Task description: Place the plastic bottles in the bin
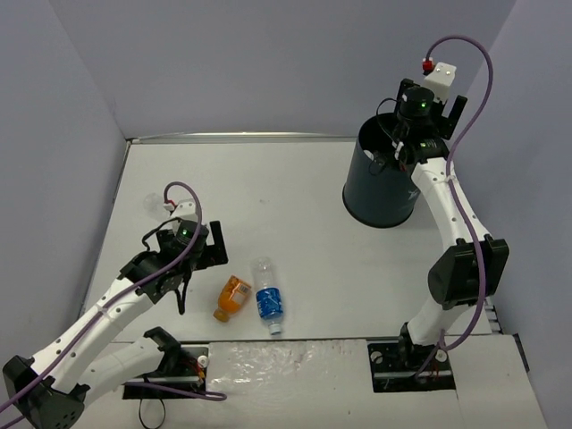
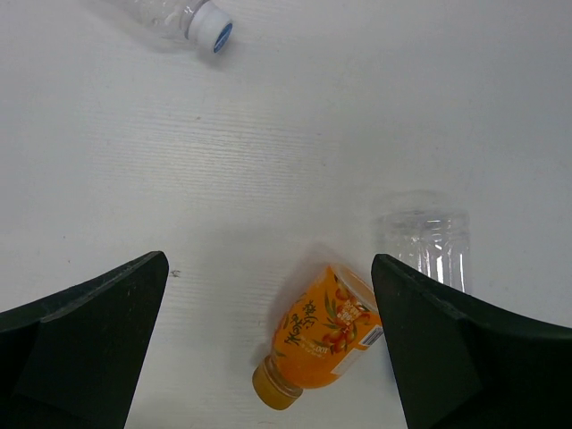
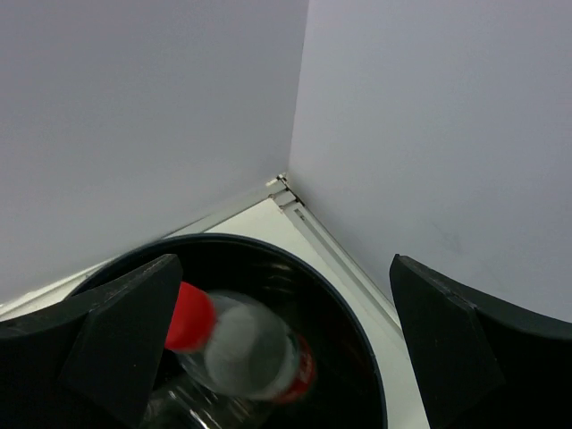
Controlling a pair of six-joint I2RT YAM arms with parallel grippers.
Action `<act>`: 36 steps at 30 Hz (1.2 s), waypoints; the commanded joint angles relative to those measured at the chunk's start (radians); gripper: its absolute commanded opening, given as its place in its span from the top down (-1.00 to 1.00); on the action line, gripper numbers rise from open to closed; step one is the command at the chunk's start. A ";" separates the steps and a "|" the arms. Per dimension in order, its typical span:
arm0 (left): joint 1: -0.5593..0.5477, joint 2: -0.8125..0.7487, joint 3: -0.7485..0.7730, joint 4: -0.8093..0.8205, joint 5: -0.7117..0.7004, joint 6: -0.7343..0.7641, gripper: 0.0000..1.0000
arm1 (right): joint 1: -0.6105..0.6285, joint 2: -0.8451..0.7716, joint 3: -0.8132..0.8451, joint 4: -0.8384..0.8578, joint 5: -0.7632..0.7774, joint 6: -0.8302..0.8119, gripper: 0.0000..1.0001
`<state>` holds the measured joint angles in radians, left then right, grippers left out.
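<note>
The orange-filled bottle lies on the table, with the blue-labelled bottle next to it on its right. My left gripper hovers open and empty above the table. In the left wrist view the gripper frames the orange bottle, with the blue-labelled bottle's clear end beside it. A small clear white-capped bottle lies farther off. My right gripper is open over the dark bin. In the right wrist view the red-capped bottle shows blurred inside the bin, above a clear bottle.
The small clear bottle sits by the left wall, partly hidden behind my left arm. Grey walls close in the table on the left, back and right. The bin stands in the far right corner.
</note>
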<state>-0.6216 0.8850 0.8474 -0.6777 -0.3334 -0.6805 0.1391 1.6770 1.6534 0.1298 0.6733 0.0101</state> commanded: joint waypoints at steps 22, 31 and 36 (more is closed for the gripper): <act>-0.081 -0.047 -0.236 0.241 0.329 -0.038 -0.94 | 0.017 -0.449 -0.261 -0.127 -0.636 0.318 -1.00; -0.079 -0.026 -0.141 0.160 0.127 -0.085 -0.94 | 0.017 -0.521 -0.381 -0.127 -0.721 0.358 -1.00; 0.092 0.087 0.024 0.052 -0.119 -0.197 -0.94 | 0.017 -0.541 -0.406 -0.127 -0.712 0.353 -1.00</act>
<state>-0.6713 0.8975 0.7097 -0.5773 -0.2368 -0.7872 0.1520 1.1835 1.2484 -0.0718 -0.0146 0.3507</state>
